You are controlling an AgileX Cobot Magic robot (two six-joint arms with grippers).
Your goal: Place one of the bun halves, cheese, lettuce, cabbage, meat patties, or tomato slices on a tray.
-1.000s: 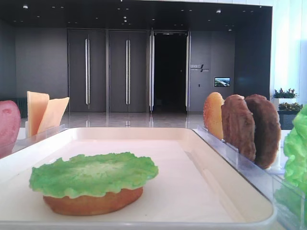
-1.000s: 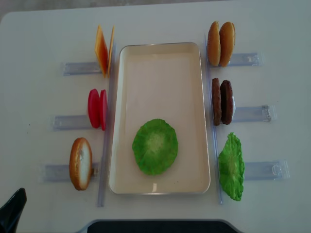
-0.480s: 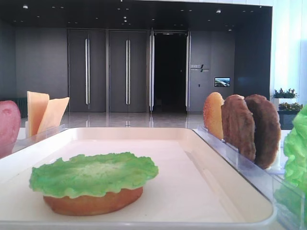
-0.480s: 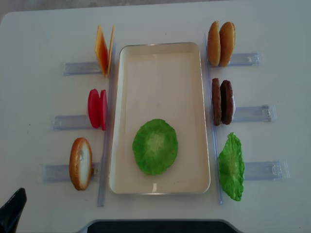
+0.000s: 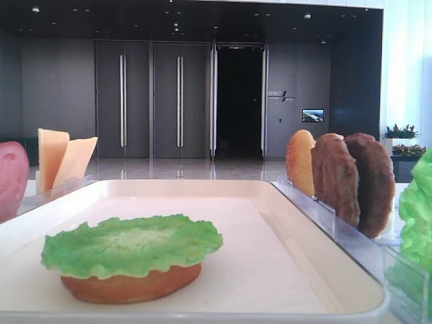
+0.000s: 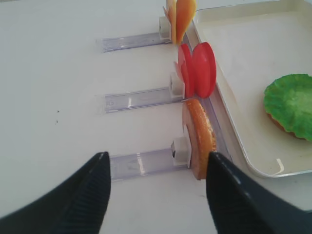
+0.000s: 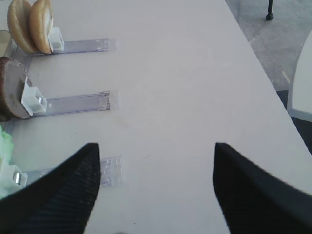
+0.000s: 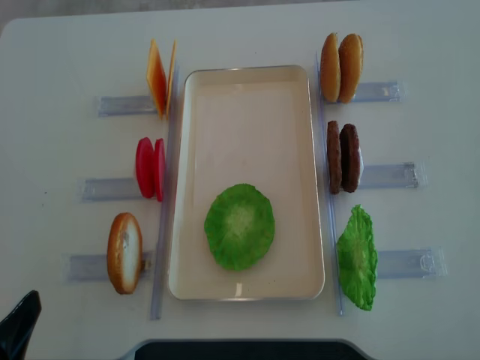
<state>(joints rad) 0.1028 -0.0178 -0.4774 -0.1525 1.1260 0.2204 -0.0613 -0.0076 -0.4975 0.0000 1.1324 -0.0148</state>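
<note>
1. Exterior high: tray holds a bun half lying flat, lettuce draped on it. Meat patties stand on edge in the rack at right.
2. Right wrist: right gripper spread wide, empty, over bare table. Patties lie ahead and to its left, thin edge upward, faces across the rack's long axis.
3. Left wrist: left gripper spread, empty. Spare bun half on edge just ahead; tomato slices beyond; cheese farthest.
4. Exterior high (realsense): patties sit just right of the tray; right arm judged nearer.
</note>
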